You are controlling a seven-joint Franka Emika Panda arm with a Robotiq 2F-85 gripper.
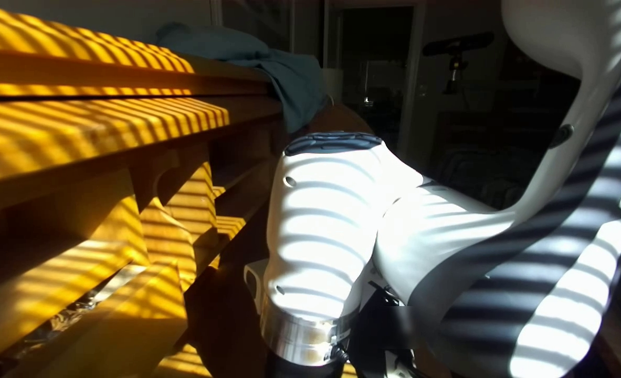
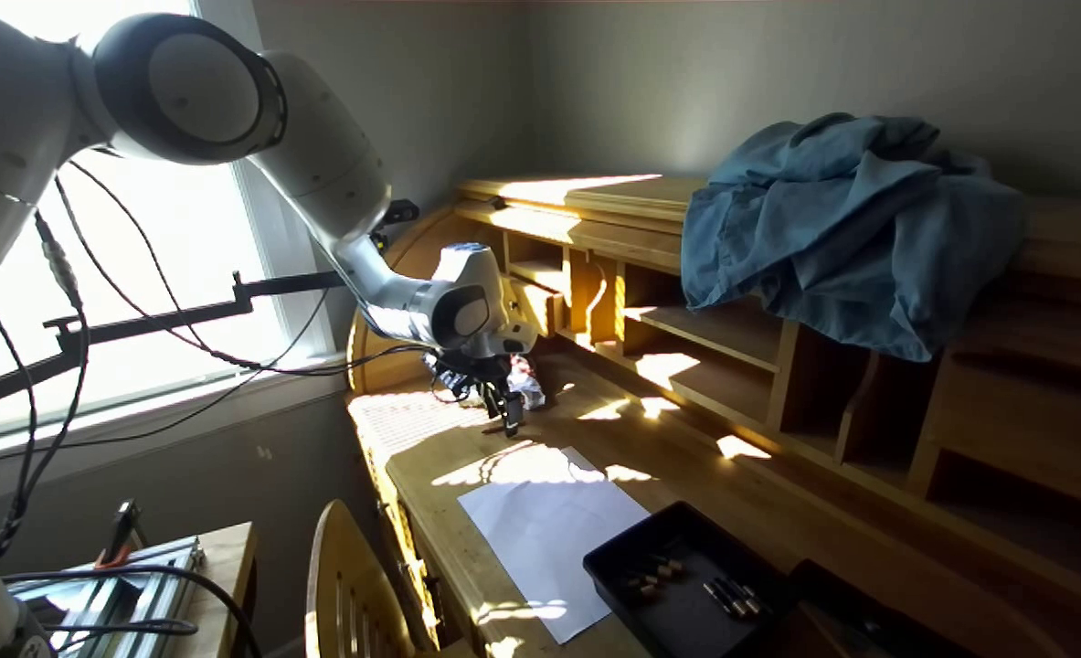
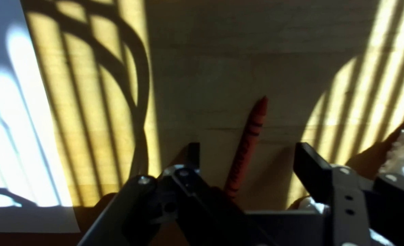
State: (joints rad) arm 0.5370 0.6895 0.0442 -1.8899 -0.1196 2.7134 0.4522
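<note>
In an exterior view we're right by the arm (image 1: 320,231), looking along the hutch (image 1: 132,118); in an exterior view, farther back, down over the front edge of the desktop (image 2: 686,471). Both share the blue cloth (image 2: 846,228). The wrist view faces down, close above the desktop.

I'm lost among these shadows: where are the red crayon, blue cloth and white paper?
Red crayon (image 3: 245,152), wrist view: middle of its wrapper.
Blue cloth (image 2: 851,224), in an exterior view: its draped folds.
White paper (image 2: 554,537), in an exterior view: middle of the sheet.
</note>
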